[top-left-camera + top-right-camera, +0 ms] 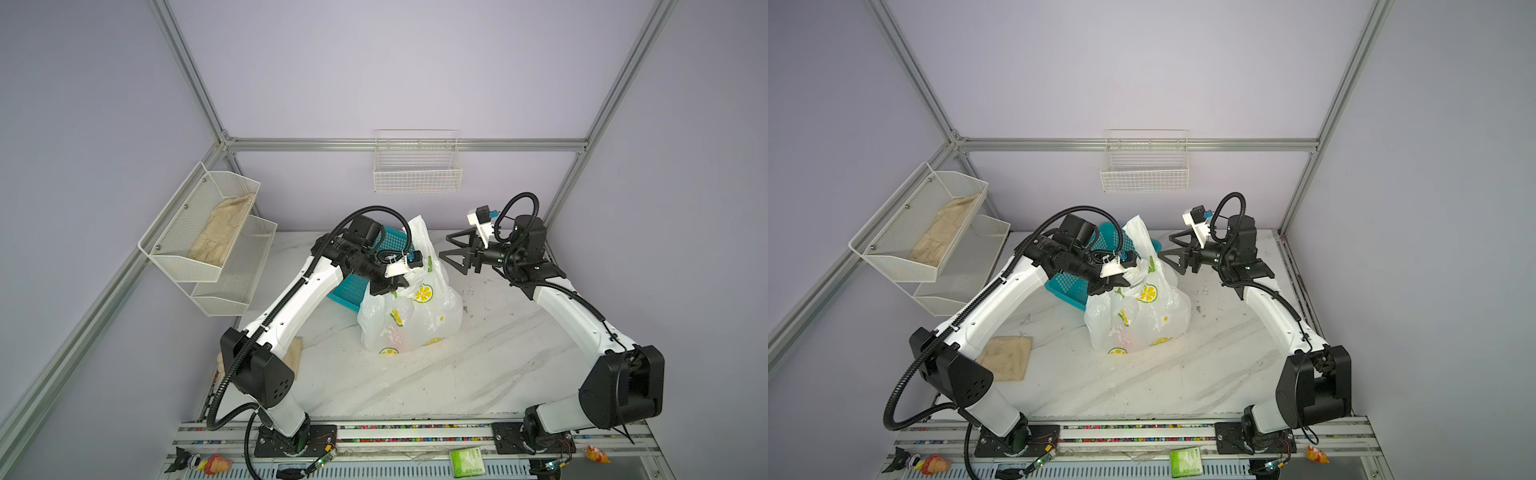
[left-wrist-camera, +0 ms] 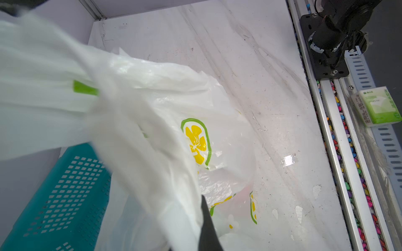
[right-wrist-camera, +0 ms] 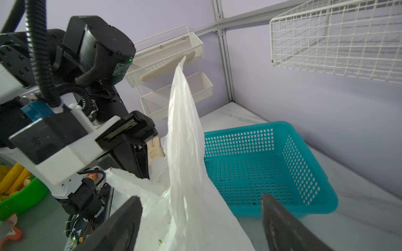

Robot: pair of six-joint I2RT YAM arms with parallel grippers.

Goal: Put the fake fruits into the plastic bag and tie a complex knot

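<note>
The left gripper [image 1: 390, 287] is closed tight, its black fingers [image 2: 207, 230] pinching a gathered fold at the top of the bag [image 1: 432, 320], where the film bunches into soft pleats. The right gripper [image 1: 452, 249] gapes wide and holds nothing. In the right wrist view its two triangular black fingers [image 3: 121, 226] stand either side of a tall, thin strip of the bag that rises to a point; whether they touch it I cannot tell. The bag is thin, crinkly, translucent white plastic printed with yellow lemon slices ringed in green. It slumps in a rounded heap mid-table. Low inside it, a faint pink-red tint of the fruits [image 1: 1127, 337] shows through the film. Behind the bag, toward the rear-left corner, sits a rectangular teal basket [image 1: 351, 289] with perforated walls, on the white marbled table [image 1: 478, 374].
</note>
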